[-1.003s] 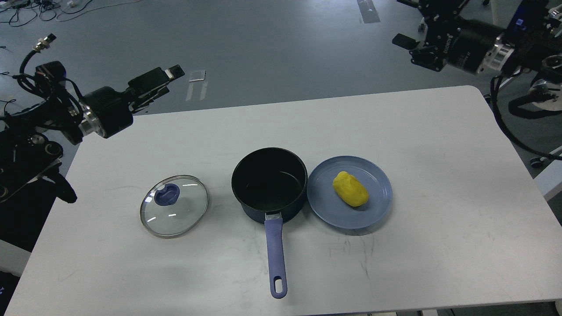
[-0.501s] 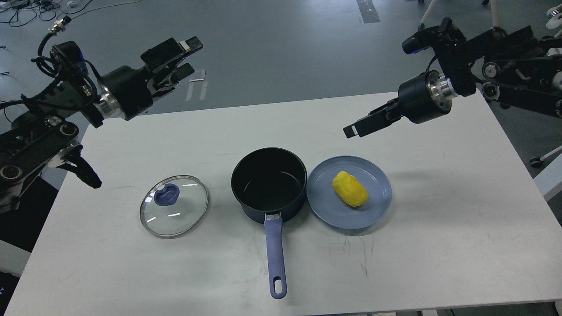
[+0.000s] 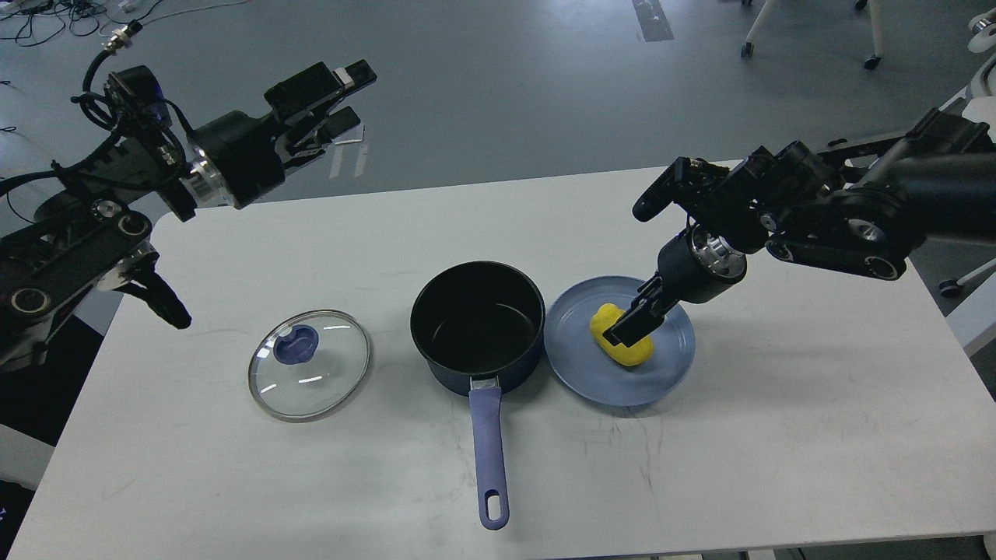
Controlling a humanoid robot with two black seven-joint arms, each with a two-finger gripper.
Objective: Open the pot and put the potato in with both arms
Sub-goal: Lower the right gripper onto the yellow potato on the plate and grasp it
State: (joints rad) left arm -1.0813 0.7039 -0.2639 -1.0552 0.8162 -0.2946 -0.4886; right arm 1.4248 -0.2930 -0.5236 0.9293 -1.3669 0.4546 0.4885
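Note:
The dark blue pot stands open and empty at the table's middle, its handle pointing to the front edge. Its glass lid with a blue knob lies flat on the table left of the pot. The yellow potato lies on a blue plate right of the pot. My right gripper is down at the potato; a dark finger covers part of it, and its opening is hard to read. My left gripper is open and empty, high over the table's far left edge.
The white table has bare room at the right and the front. Grey floor lies beyond the far edge. My right arm's links hang over the table's far right.
My right gripper has swung down and left onto the potato on the plate. My left gripper has risen slightly and moved right. Pot, lid and plate have not moved.

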